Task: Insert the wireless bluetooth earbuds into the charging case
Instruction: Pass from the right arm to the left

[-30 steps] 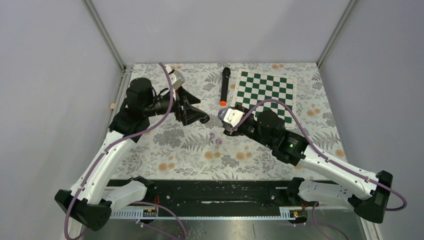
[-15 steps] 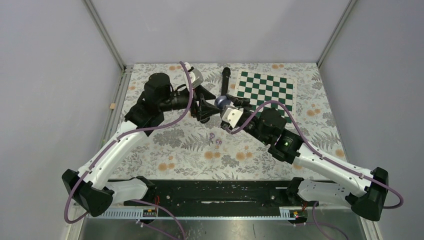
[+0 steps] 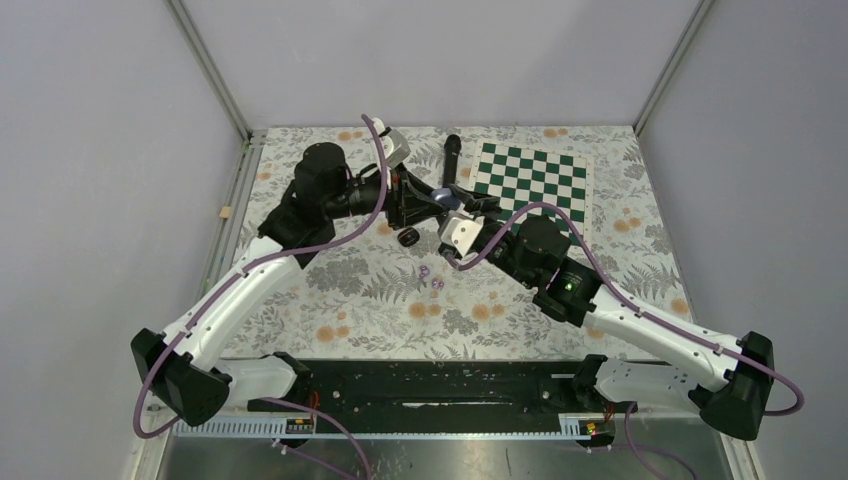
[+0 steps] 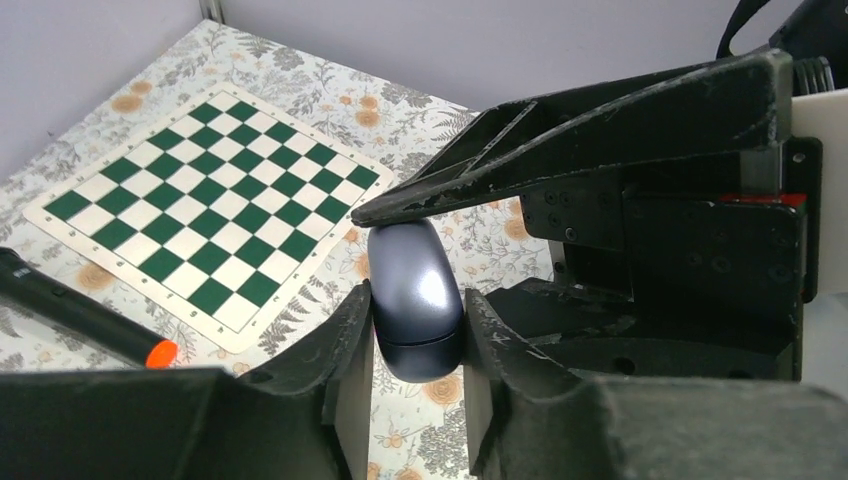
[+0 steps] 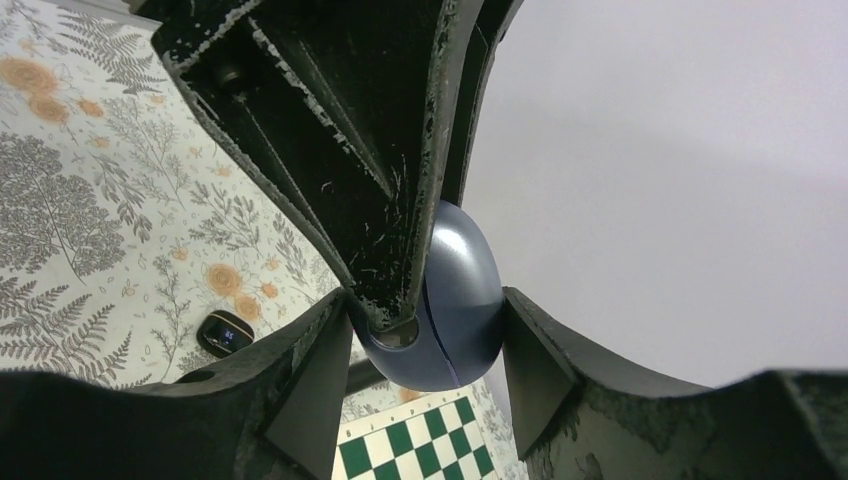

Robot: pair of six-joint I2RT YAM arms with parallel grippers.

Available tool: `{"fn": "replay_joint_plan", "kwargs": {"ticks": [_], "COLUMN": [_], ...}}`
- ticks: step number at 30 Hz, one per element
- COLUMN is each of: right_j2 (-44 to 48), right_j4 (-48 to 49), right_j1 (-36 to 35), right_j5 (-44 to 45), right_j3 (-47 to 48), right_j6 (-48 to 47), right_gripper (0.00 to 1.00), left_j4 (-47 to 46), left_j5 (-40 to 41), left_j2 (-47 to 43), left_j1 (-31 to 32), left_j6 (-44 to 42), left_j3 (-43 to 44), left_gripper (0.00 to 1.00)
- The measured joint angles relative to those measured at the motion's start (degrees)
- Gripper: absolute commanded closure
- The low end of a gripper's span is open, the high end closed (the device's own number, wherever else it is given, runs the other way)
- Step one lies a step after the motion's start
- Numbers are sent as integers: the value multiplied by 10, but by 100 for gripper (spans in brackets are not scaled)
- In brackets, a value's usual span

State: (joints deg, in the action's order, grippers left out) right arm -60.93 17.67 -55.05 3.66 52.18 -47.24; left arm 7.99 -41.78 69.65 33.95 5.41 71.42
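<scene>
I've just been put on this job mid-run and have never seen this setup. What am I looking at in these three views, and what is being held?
These are two robot arms bolted side by side, each ending in a two-finger gripper. The wide picture looks down from above and behind them. The other two come from a camera on each wrist, so each shows its own black fingers at the bottom. The left gripper is clamped on a closed blue-grey charging case, held in the air. The right gripper brackets the same case; whether it presses is unclear. On the floral table lie two lilac earbuds, a small black item, a black microphone and a green chessboard mat.
</scene>
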Motion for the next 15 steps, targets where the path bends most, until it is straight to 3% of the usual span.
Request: {"fn": "replay_joint_plan", "kwargs": {"ticks": [5, 9, 15], "right_j2": [0, 1, 13], "right_j4": [-24, -131, -342], "right_j1": [5, 37, 114], "right_j5": [13, -21, -133], "right_j3": [1, 50, 168], "right_j6": [7, 75, 189], "right_gripper": [28, 15, 14], "left_j4": [0, -6, -4], "left_j5": [-2, -18, -50], "left_j2": [11, 15, 14], "left_j1": [-1, -4, -21], "left_j6": [5, -15, -71], "left_j3": [-3, -14, -19], "left_gripper": [98, 100, 100]}}
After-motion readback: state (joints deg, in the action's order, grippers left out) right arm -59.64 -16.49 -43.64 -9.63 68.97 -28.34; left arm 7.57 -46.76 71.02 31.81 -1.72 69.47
